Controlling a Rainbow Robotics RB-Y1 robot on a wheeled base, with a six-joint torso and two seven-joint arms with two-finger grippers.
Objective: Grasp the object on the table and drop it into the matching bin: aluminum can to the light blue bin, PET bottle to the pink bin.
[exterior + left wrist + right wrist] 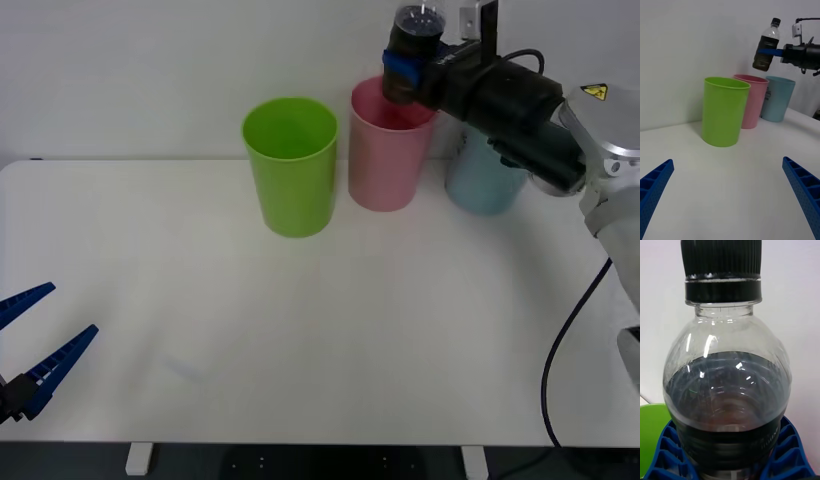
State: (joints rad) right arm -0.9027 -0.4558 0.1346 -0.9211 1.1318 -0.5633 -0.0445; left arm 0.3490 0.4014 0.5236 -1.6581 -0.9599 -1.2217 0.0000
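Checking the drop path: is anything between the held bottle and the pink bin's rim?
Nothing: in the left wrist view, bare air separates the bottle, held in the right claw, from the pink bin.

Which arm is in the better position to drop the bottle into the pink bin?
The right. Its gripper already holds the bottle in the air above the pink bin. The left gripper is open, well above the near left part of the table, far from the bins.

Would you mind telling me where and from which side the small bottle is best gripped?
Grip the PET bottle across its round lower body, coming in from the side, as the right gripper does now. The body is widest and evenly curved there; the neck narrows under the cap.
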